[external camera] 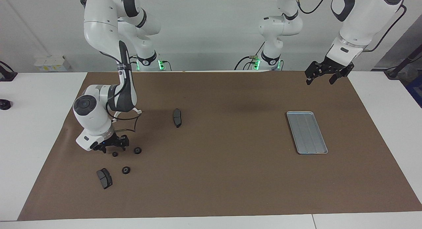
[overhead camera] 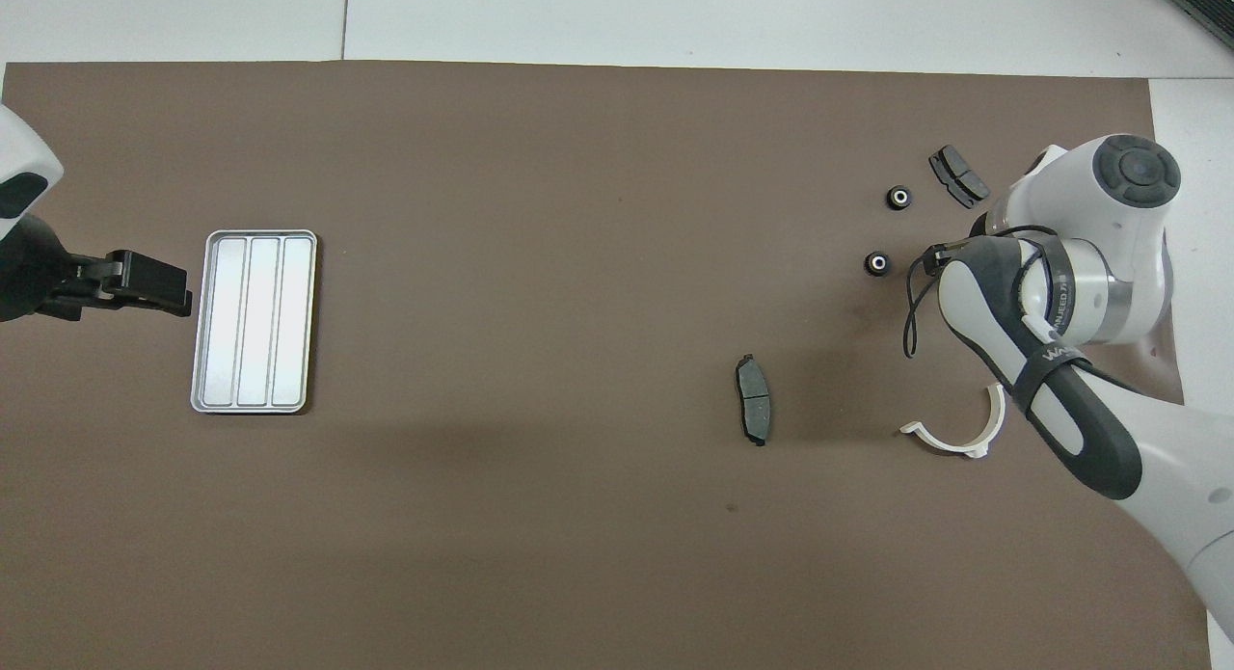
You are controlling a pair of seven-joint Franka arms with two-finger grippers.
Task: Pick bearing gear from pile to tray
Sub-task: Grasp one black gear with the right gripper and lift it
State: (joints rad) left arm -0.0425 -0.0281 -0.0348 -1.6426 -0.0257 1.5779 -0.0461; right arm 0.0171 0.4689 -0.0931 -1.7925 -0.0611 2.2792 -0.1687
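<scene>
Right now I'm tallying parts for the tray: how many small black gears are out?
3: one gear under the right gripper, one beside it, one farther from the robots. The arm could hide more.

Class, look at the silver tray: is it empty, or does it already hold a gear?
Empty. The tray shows only bare ridged metal in both views.

You're in a robotics lab: two white arms bolted at a white table, brown mat spread, bare wall.
</scene>
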